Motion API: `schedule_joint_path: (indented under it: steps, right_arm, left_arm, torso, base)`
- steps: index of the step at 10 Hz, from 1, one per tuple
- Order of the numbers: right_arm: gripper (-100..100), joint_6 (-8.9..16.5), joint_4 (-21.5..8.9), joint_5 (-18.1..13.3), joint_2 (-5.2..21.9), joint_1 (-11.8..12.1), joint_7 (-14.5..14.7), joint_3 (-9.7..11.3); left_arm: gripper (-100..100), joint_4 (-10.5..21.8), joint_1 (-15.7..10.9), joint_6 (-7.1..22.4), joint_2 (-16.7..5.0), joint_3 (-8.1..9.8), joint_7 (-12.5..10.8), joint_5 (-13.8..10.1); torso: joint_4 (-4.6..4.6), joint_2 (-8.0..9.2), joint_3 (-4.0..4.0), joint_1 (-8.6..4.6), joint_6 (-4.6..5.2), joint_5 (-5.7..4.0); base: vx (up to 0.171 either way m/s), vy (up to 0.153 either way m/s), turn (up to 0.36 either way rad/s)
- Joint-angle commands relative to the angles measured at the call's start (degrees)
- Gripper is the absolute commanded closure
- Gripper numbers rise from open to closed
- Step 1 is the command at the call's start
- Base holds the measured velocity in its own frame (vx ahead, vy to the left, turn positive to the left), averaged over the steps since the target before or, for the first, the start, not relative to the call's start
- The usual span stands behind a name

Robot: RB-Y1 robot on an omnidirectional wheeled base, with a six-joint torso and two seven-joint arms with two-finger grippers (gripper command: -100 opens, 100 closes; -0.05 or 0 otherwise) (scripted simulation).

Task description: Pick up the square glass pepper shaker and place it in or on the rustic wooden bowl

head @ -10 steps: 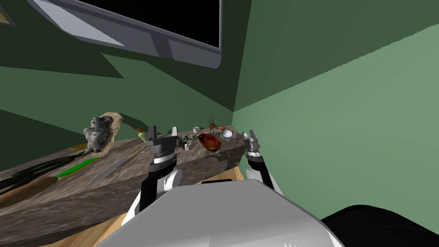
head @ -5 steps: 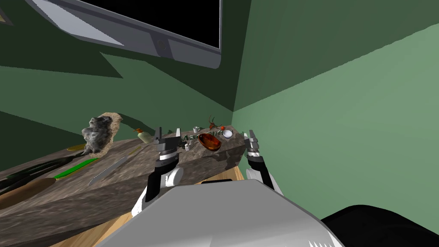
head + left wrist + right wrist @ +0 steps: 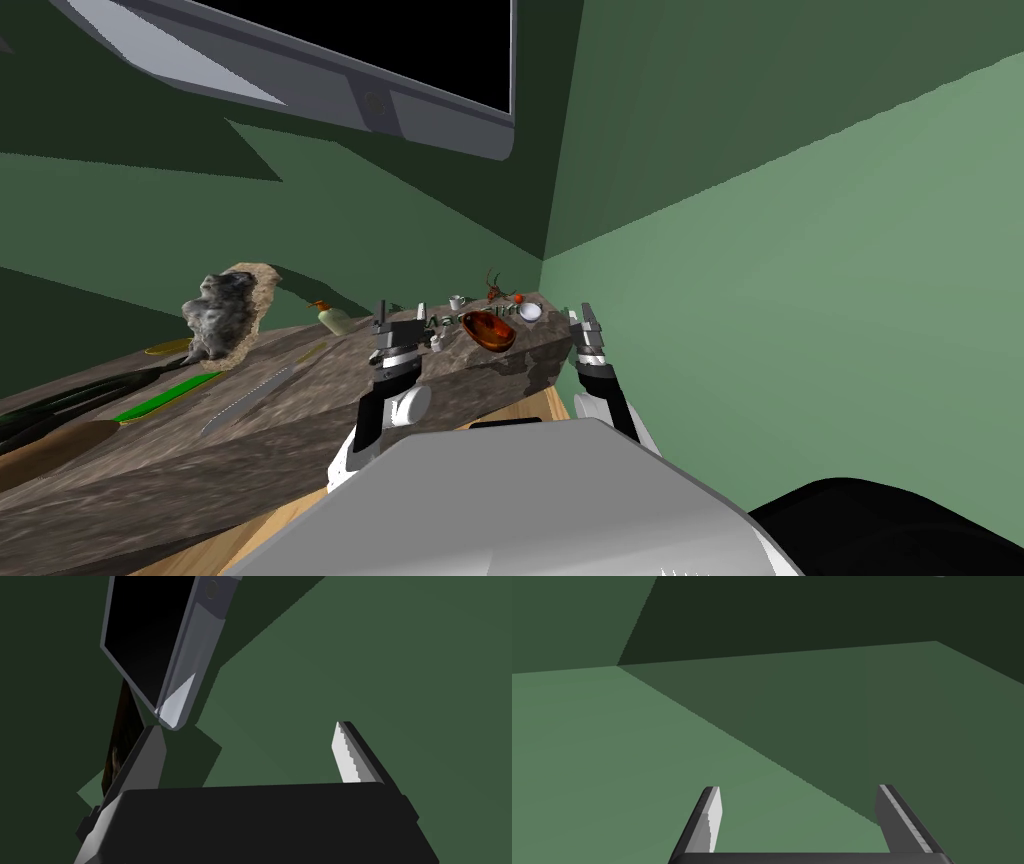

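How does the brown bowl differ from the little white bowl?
The brown bowl is larger and elongated; the white bowl is smaller and round. The brown bowl is glossy reddish-brown, the white bowl plain white. The brown bowl lies nearer the left pincer; the white bowl sits beyond it, at the end of the counter. Both rest on the counter.

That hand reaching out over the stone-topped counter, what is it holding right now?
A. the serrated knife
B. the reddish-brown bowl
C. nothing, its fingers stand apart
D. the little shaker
C: the left gripper has its fingers apart with nothing between them, and the pepper shaker stands on the counter between that gripper and the wooden bowl.
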State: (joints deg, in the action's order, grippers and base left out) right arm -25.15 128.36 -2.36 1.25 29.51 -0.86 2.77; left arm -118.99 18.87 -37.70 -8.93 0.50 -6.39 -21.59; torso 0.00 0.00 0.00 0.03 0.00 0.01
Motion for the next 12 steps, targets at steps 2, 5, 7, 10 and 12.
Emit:
schedule_joint_path:
  steps: [2,5,7,10,12]
  right_arm:
    - [0,0.0,0.0,0.0,0.0,0.0,0.0,0.0]
    - [0,0.0,0.0,0.0,0.0,0.0,0.0,0.0]
    - [0,0.0,0.0,0.0,0.0,0.0,0.0,0.0]
    - [0,0.0,0.0,0.0,0.0,0.0,0.0,0.0]
    - [0,0.0,0.0,0.0,0.0,0.0,0.0,0.0]
  left_arm:
    - [-100,3.6,-1.1,-0.8,-0.4,-0.53,-0.8,-3.3]
    - [-100,7.8,-2.9,-1.3,-0.9,-0.78,-1.7,-7.6]
    - [-100,11.8,-4.7,-1.7,-1.1,-1.04,-2.7,-11.6]
    - [-100,14.4,-5.7,-1.9,-1.1,-1.17,-3.2,-14.4]
    - [-100,18.1,-7.5,-2.4,-1.0,-1.43,-4.2,-18.4]
  torso:
    - [0.0,0.0,0.0,0.0,0.0,0.0]
    - [0.0,0.01,0.0,0.0,-0.01,0.0]
    - [0.0,0.0,0.0,-0.01,-0.01,0.0]
    - [0.0,0.01,0.01,-0.02,-0.01,0.0]
    - [0.0,0.0,0.0,-0.01,-0.01,0.0]
  base:
    - [-0.003,0.003,-0.017]
    - [-0.005,0.003,-0.021]
    - [-0.004,0.005,-0.027]
    - [-0.003,0.003,-0.011]
    - [-0.005,0.005,-0.028]
